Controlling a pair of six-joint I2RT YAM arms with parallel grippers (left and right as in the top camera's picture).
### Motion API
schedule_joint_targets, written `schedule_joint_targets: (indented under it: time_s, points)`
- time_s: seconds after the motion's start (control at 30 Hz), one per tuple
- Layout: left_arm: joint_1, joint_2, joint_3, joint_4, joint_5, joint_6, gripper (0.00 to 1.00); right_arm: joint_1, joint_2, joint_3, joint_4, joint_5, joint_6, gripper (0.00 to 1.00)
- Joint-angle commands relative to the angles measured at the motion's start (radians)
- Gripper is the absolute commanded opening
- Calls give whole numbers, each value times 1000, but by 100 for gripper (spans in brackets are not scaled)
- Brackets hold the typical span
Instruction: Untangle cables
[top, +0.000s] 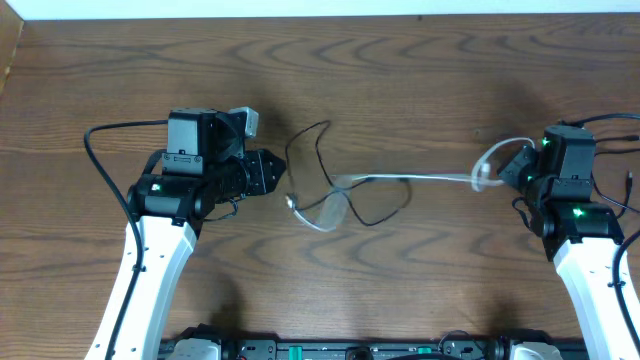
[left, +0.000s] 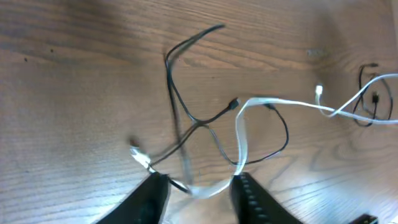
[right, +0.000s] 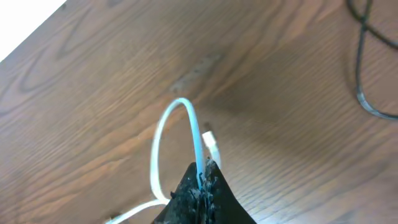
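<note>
A white cable (top: 430, 179) runs across the table's middle from a loop near my left gripper to a loop at my right gripper. A thin black cable (top: 318, 160) crosses it in a loose tangle. My left gripper (top: 276, 172) is open, and in the left wrist view its jaws (left: 199, 186) straddle the white cable's bend (left: 240, 140) and the black cable (left: 177, 93). My right gripper (top: 512, 168) is shut on the white cable (right: 193, 124), which arches up from the closed jaws (right: 202, 177). The white plug end (right: 211, 144) lies beside them.
Wooden table (top: 400, 70) all round. The robot's own thicker black wires (top: 100, 160) curve by the left arm and the right arm (top: 615, 195). Another dark cable loop (right: 364, 68) shows at the right wrist view's upper right.
</note>
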Motion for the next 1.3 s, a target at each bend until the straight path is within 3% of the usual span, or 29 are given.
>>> schedule_joint_targets:
  time_s: [0.0, 0.27, 0.47, 0.6, 0.83, 1.1, 1.27]
  points:
    - [6, 1, 9, -3, -9, 11, 42, -18, -4, -2, -2, 113, -27, 1]
    - [6, 1, 9, -3, -9, 11, 44, -92, -4, -2, 18, 127, -32, 1]
    - [6, 2, 7, -11, -9, 11, 44, -95, -4, 31, 19, 131, -229, 1]
    - [6, 2, 6, -21, -9, 11, 44, -95, -2, 180, -143, 114, -252, 1]
    - [5, 8, 6, -31, -9, 11, 44, -100, 17, 497, -269, 76, -357, 1]
    - [3, 8, 6, -50, -9, 12, 44, -199, 27, 619, -88, 298, -359, 1]
    - [3, 8, 6, -50, -10, 12, 44, -295, 29, 619, 50, 307, -316, 1]
